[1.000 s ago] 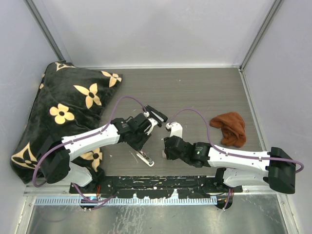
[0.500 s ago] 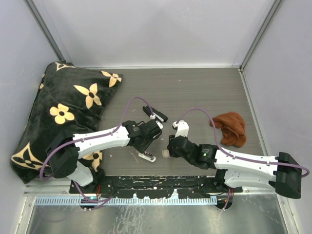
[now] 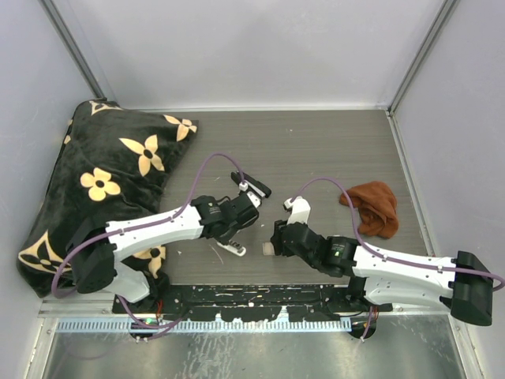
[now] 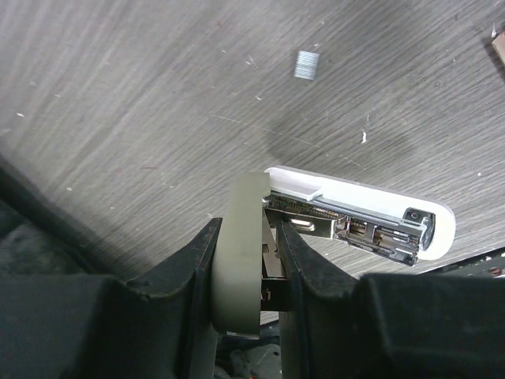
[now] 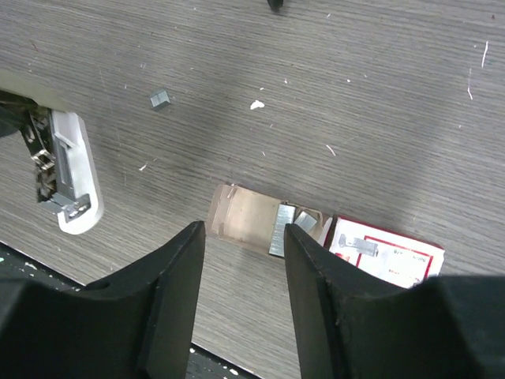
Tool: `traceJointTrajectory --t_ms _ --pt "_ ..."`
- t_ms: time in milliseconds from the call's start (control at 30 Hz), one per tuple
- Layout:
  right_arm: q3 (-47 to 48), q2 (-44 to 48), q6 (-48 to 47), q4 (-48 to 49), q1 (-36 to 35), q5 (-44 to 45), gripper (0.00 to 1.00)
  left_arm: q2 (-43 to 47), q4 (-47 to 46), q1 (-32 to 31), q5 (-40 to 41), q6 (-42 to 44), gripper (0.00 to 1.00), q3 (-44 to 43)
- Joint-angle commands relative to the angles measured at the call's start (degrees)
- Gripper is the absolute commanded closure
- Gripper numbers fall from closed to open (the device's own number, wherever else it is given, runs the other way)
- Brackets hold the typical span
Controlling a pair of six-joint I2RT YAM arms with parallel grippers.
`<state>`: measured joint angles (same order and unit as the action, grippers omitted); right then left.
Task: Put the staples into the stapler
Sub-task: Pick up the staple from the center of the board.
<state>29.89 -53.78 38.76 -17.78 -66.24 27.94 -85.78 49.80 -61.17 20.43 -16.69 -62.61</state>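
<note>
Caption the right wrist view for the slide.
Open jaws hover over the slid-open staple box, staples exposed in its tray; opened stapler at far left.

stapler [image 5: 75, 178] cut off at right wrist view's left edge; box [image 5: 387, 257] lower corner hidden; staples [image 5: 282, 229] unresolvable from top

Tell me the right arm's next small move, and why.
Probably lower the right gripper onto the staples in the opened box tray and close. Its jaws are open and empty above that tray, while the left gripper holds the stapler open, ready for loading.
</note>
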Motion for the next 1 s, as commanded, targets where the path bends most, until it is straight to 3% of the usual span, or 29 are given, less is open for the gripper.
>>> traceJointTrajectory --t_ms 0,167,333,533,667,800,967 --pt "0.5 -0.3 -0.1 5.7 0.8 -0.6 0.45 5.0 1.2 -0.1 5.9 3.2 1.0 -3.0" --pt "-1.3 0.8 0.0 12.0 5.0 -7.1 0.26 8.5 0.5 0.9 7.4 7.4 1.0 -2.9" --pt "-4.3 3.4 4.5 19.3 9.7 -16.0 0.21 11.8 -4.0 1.0 5.2 8.7 1.0 -1.2" --pt "-5.9 0.8 8.1 28.5 9.7 -24.0 0.23 12.6 -5.5 1.1 3.7 8.6 1.0 -0.8" --pt "-4.3 -0.6 7.7 26.9 9.6 -22.7 0.24 12.6 -4.0 2.1 6.6 10.9 1.0 -1.3" --pt "0.5 -5.7 2.1 20.5 10.0 -16.6 0.29 15.7 -3.3 12.4 1.7 10.9 1.0 -1.4" --pt "9.1 -18.3 -4.6 15.2 9.9 -11.7 0.39 22.2 -6.9 23.1 -0.6 9.0 1.0 2.1"
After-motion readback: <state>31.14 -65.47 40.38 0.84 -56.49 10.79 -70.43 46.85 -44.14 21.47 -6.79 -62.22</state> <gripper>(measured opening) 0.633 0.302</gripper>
